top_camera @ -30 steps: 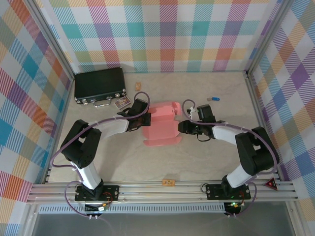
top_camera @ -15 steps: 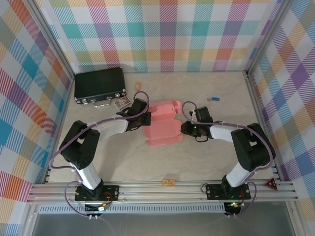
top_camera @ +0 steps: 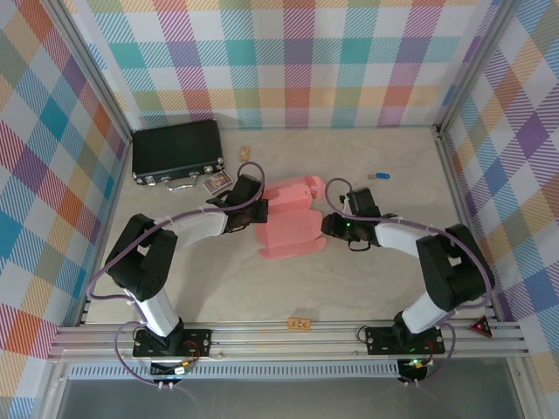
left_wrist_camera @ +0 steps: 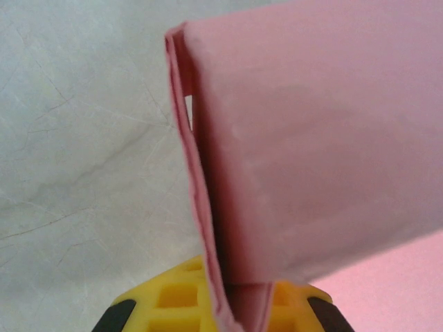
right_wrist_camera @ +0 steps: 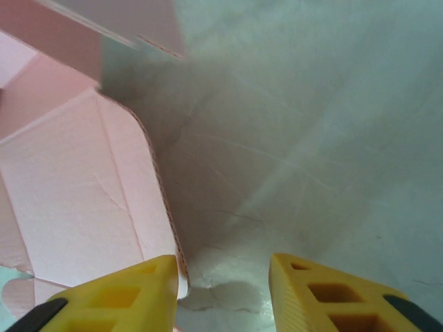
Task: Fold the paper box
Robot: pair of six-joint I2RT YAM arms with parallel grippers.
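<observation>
1. Top external: a case (top_camera: pixel 177 150) is seen at the left rear of the marbled table (top_camera: pixel 384 271), which is enclosed by plaid walls (top_camera: pixel 297 61).
2. The box (top_camera: pixel 293 229), mid-table, is pinched by the left gripper (top_camera: pixel 255 212).
3. The right gripper (right_wrist_camera: pixel 225 277) is held open at the box's right edge.

Marbled table (top_camera: pixel 376 279) with paper box (top_camera: pixel 293 231), black case (top_camera: pixel 177 150), small blue object (top_camera: pixel 378 175).

Salmon-pink paper box (top_camera: pixel 293 229) — black case (top_camera: pixel 177 150) — pastel plaid walls (top_camera: pixel 297 61).
</observation>
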